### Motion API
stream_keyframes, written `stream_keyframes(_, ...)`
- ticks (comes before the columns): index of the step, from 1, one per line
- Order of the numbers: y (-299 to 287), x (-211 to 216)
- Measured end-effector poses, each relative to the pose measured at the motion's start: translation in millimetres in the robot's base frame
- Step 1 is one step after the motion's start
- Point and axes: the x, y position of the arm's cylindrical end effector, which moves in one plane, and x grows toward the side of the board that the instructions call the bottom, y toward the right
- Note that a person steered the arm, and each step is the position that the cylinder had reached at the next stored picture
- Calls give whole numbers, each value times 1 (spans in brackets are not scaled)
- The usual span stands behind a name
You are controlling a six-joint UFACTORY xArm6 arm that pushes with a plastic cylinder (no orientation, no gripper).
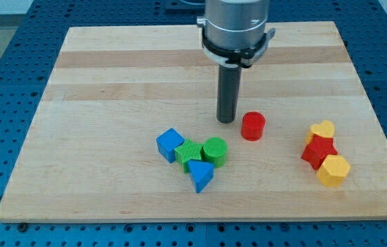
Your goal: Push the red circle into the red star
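Note:
The red circle (252, 126) stands on the wooden board right of centre. My tip (226, 121) rests on the board just to its left, a small gap apart. The red star (318, 152) lies at the view's right, well to the right and slightly below the circle. It is wedged between a yellow heart (322, 130) above it and a yellow hexagon (333, 170) below it, touching both.
A cluster sits below and left of my tip: a blue cube (170, 145), a green star-like block (189, 152), a green circle (215, 151) and a blue triangle (200, 176). The wooden board (111, 82) ends in edges on all sides.

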Motion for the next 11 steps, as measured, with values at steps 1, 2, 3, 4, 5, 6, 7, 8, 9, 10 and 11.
stream_keyframes(1,0,7)
stream_keyframes(2,12,13)
stream_keyframes(3,35,13)
stream_keyframes(4,58,15)
stream_keyframes(5,74,29)
stream_keyframes(6,88,41)
stream_keyframes(7,95,41)
stream_keyframes(8,92,34)
stream_keyframes(9,77,2)
stream_keyframes(10,70,-33)
stream_keyframes(11,70,-34)
